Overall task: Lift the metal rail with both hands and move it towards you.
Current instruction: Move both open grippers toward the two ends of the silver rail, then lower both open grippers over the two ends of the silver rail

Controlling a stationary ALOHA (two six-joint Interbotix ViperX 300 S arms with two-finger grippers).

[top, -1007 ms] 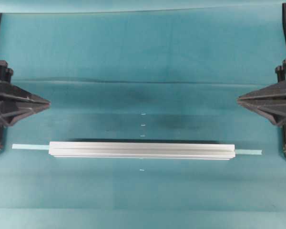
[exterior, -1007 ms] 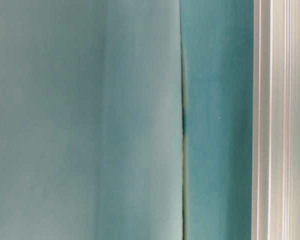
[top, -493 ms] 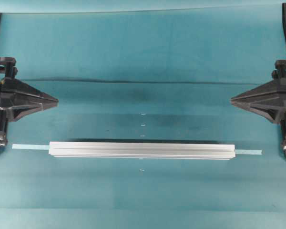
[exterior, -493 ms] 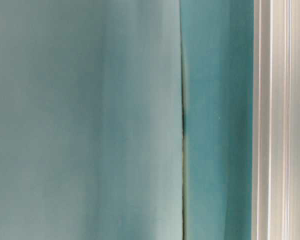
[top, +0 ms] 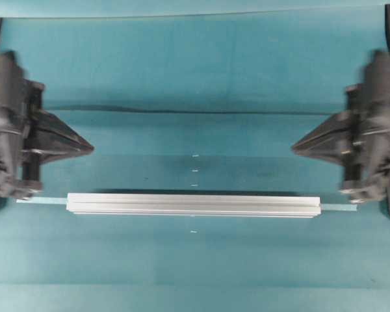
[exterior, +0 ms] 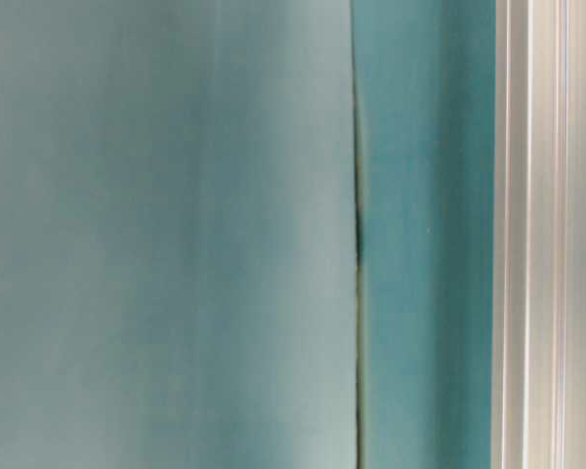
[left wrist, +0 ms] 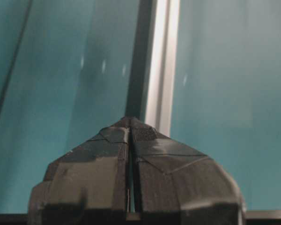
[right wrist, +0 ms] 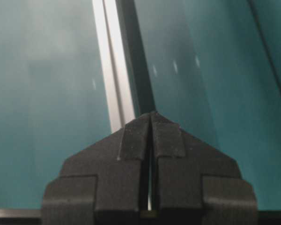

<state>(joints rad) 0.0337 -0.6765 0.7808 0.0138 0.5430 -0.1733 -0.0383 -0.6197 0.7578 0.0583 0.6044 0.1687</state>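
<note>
Since the frame a second back I've brought both arms inward and toward the metal rail (top: 193, 205); the rail itself hasn't shifted. It lies flat on the teal worktop (top: 195, 71), its long axis running across between the arms, over the pale tape strip (top: 338, 207). My left gripper (top: 91, 148) and right gripper (top: 295, 146) sit beyond the rail's ends, on its far side, about equally distant. Both have their fingers pressed together and hold nothing. Next, as I judge it, they must part and drop onto the ends.
</note>
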